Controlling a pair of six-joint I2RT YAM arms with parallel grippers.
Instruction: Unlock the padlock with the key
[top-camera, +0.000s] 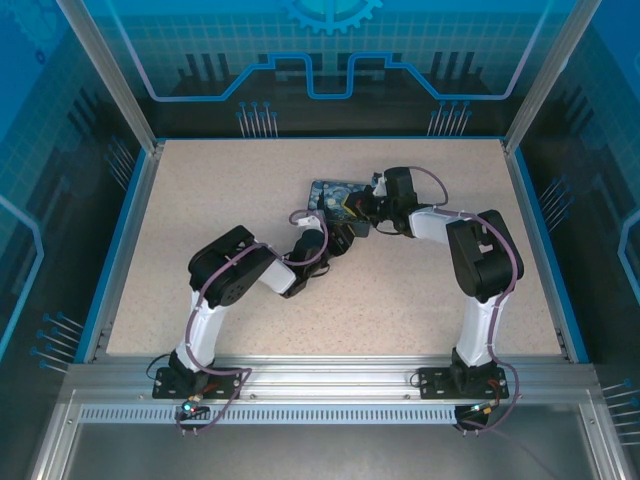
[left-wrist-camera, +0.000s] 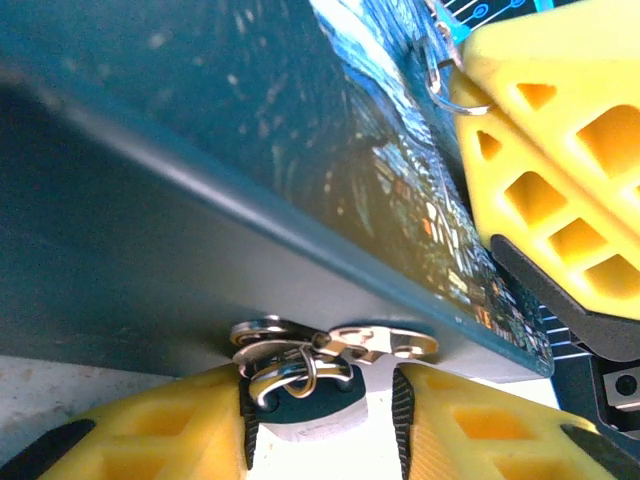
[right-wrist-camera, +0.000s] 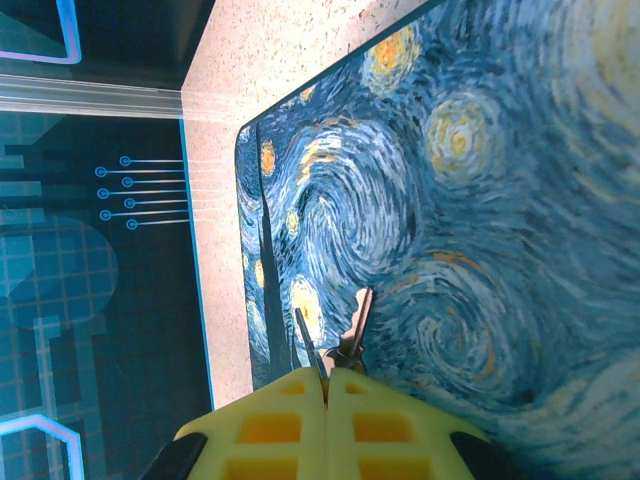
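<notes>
Where the box (top-camera: 326, 192) lies on the table (top-camera: 200, 210), toward the far middle, both grippers crowd it. The right gripper (right-wrist-camera: 327, 375) has its fingers pressed together on the key (right-wrist-camera: 356, 318), which pokes out over the painted top; whether it touches, I cannot tell. The left gripper (left-wrist-camera: 320, 392) sits at the box's dark side, fingers apart either side of a metal fitting (left-wrist-camera: 262, 336) with a wire ring (left-wrist-camera: 290, 375) — pinching or not is unclear.

Blk/wht arms (top-camera: 215, 300), purple cables (top-camera: 497, 330), yel pincer fingers (right-wrist-camera: 270, 430)
</notes>
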